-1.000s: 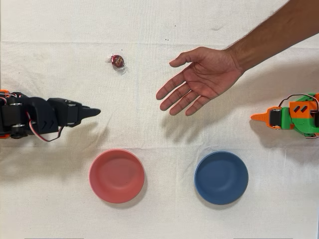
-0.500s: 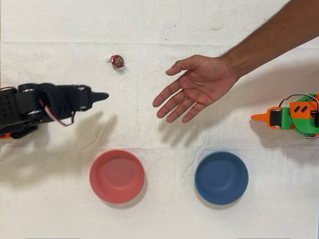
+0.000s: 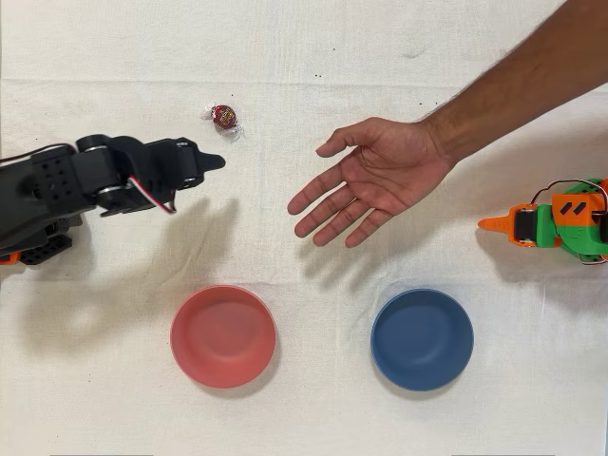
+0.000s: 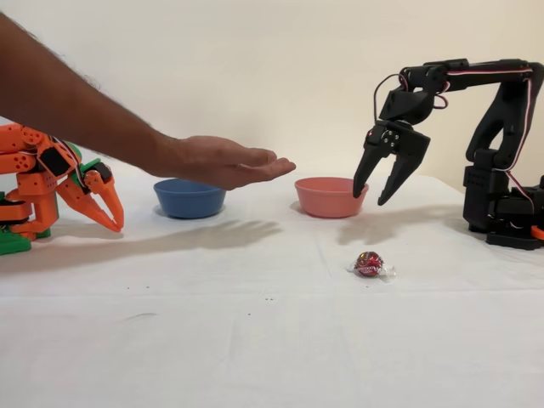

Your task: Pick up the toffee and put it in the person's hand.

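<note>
The toffee [image 4: 369, 263], lying on the surface [image 4: 255, 340] just below and in front of the raised, spread-open tool [image 4: 379, 191], looks light, small and slick in its foil, best pinched across its round middle, not the twisted ends.

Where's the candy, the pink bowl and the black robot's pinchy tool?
toffee [image 4: 369, 263], fixed view, red wrapper middle.
pink bowl [image 3: 222, 335], overhead view, bare inside.
tool [image 4: 375, 191], fixed view, midway between fingertips.
</note>
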Tool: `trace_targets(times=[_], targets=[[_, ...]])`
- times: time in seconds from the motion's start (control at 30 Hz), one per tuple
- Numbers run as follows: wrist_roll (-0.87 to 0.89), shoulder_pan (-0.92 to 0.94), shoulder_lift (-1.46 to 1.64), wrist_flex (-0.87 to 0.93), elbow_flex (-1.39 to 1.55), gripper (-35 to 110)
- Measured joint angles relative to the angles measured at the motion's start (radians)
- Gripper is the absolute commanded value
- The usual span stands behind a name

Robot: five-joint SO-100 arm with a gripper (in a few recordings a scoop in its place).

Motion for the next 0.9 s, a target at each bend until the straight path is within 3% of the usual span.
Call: trace_targets(times=[0.4, 0.9], targets=[[-0.081, -0.051, -0.155, 0.028, -0.141, 19], [-0.064, -0.15, -0.357, 0.029, -0.305, 19]])
